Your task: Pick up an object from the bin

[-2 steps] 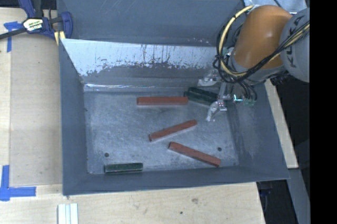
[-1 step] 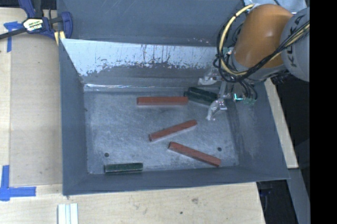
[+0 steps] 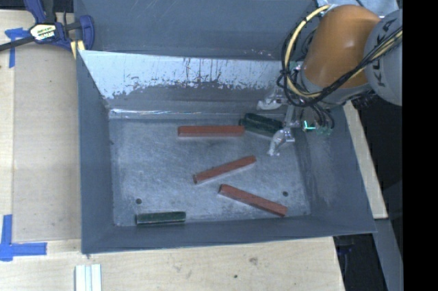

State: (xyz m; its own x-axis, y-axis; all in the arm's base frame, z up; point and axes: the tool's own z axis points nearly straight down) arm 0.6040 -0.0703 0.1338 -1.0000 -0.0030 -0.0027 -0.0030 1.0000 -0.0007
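Bin (image 3: 96,146): 3 brown bars (image 3: 211,131) (image 3: 224,170) (image 3: 252,200), left of and below the gripper (image 3: 276,124). 2 green bars: near bar (image 3: 256,122) lies between the gripper's wide-spread jaws, unclamped; far bar (image 3: 159,218) well below-left.

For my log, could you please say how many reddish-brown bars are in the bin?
3: the back bar, the middle bar, the front-right bar. None seems hidden.

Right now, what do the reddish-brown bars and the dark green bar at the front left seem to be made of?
The reddish-brown bars, back, middle and front, look like painted wood or matt plastic: straight edges, dull faces, no glint. The dark green bar at the front left looks the same kind; which material, I cannot tell.
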